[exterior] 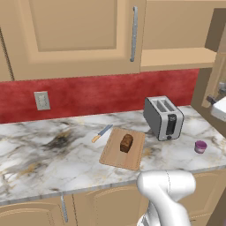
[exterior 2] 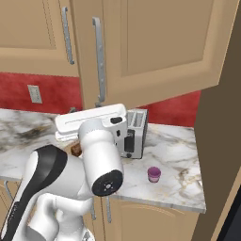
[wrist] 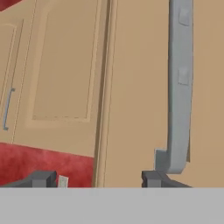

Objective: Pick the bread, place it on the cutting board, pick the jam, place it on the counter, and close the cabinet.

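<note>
The dark brown bread [exterior: 126, 142] lies on the wooden cutting board [exterior: 115, 158], in the middle of the marble counter [exterior: 39, 154]. The purple jam [exterior: 201, 146] stands on the counter to the right of the toaster, and shows again as the jam [exterior 2: 154, 174]. The tan cabinet's right door [exterior 2: 155, 47] hangs swung open, exposing a shelf [exterior: 176, 57]. My gripper [wrist: 97, 179] is open against the face of this door. Its right fingertip [wrist: 153, 178] sits just beside the foot of the silver bar handle [wrist: 179, 87], with nothing between the fingers.
A silver toaster [exterior: 163, 117] stands right of the board, and a knife [exterior: 102, 133] lies at the board's upper left. A wall outlet [exterior: 42, 100] sits on the red backsplash. The left cabinet door [exterior: 70, 31] is closed. A dark tall panel [exterior 2: 219, 141] borders the counter's right end.
</note>
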{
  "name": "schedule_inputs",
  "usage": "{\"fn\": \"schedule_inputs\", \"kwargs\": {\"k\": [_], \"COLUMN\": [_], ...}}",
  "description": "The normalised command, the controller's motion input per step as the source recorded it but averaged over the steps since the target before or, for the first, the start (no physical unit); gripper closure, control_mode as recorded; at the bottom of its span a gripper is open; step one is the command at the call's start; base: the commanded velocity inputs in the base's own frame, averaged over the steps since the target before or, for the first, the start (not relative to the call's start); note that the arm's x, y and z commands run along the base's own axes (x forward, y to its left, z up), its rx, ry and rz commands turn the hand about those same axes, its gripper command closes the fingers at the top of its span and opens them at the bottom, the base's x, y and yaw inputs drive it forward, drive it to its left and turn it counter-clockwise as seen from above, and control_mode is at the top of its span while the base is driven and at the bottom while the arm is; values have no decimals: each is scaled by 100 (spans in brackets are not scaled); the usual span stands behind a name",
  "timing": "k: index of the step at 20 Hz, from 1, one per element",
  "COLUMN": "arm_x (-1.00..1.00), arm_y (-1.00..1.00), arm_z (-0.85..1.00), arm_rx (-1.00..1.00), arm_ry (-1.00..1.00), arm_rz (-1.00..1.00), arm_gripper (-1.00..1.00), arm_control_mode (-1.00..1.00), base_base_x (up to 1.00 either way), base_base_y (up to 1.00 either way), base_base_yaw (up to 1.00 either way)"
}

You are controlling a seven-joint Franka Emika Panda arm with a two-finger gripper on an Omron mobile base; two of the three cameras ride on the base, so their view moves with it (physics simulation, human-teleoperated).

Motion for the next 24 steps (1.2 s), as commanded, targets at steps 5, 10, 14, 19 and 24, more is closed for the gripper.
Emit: {"fn": "schedule_inputs", "kwargs": {"k": [5,10,14,19,24], "arm_x": [41,44,43,44,43], "arm_y": [24,19,19,18,18], "arm_z": [0,0,0,0,-1], "arm_rx": [0,0,0,0,0], "arm_ry": [0,0,0,0,0], "arm_rz": [0,0,0,0,0], "arm_gripper": [-100,-100,-100,-100,-100], "arm_control_mode": [-100,-100,-100,-100,-100], "base_base_x": [0,0,0,0,0], "base_base_y": [0,0,0,0,0], "base_base_yaw": [0,0,0,0,0]}}
